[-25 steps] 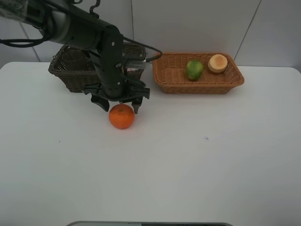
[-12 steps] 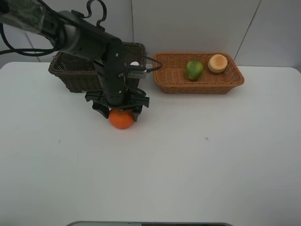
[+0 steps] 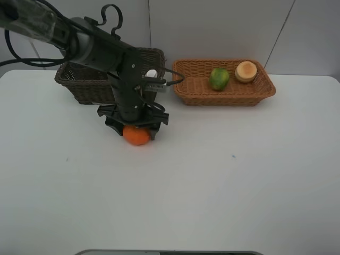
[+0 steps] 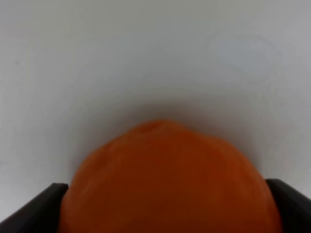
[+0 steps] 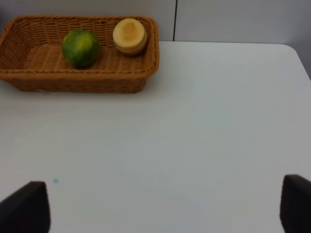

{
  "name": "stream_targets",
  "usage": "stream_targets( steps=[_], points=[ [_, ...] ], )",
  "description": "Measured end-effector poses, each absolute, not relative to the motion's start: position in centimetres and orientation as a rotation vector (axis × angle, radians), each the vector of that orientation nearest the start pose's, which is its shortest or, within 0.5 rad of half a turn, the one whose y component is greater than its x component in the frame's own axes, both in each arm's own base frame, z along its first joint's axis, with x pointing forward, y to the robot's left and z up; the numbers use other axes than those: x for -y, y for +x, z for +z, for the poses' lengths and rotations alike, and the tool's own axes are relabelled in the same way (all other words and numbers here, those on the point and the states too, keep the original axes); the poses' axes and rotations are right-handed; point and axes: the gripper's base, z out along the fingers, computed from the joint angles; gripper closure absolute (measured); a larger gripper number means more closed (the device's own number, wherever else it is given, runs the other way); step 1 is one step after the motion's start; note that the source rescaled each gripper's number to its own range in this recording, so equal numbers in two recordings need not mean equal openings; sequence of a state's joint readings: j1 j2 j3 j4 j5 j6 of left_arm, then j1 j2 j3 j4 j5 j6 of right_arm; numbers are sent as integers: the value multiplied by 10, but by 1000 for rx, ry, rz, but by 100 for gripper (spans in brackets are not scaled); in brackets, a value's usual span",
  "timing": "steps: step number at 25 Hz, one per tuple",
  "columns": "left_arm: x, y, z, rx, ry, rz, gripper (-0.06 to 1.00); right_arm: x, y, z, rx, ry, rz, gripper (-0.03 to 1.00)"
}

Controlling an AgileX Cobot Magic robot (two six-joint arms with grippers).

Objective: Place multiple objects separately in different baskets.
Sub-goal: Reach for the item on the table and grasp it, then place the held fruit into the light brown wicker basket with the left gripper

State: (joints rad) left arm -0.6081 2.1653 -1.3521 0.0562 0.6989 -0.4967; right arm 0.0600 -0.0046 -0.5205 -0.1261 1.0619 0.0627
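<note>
The left arm's black gripper point(image 3: 136, 126) sits spread around the round orange fruit point(image 3: 137, 136) on the white table point(image 3: 223, 180), fingers flanking it unclamped, just before the dark brown wicker basket point(image 3: 79, 85), while the right gripper's fingers point(image 5: 24, 206) gape wide, empty.

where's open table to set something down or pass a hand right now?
Bare: the whole near half of the table, and the right side below the tan basket. Crowded: the strip in front of the dark basket, where the left end effector straddles the orange. Tan basket's left end is free beside the green fruit.
</note>
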Motion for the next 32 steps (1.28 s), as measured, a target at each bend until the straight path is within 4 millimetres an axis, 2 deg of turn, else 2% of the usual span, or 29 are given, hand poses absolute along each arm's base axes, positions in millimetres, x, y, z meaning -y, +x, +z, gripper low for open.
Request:
stream_targets(
  steps=[4, 25, 28, 32],
  points=[
    [229, 335, 95, -2984, 227, -71, 2, 10, -8, 283, -2015, 10, -72, -3],
    [228, 333, 95, -3005, 223, -57, 2, 10, -8, 283, -2015, 10, -72, -3],
    [230, 336, 100, -3011, 221, -51, 2, 10, -8, 283, -2015, 10, -72, -3],
    [238, 341, 123, -3027, 275, -34, 3, 10, -8, 283, -2015, 10, -72, -3]
  ],
)
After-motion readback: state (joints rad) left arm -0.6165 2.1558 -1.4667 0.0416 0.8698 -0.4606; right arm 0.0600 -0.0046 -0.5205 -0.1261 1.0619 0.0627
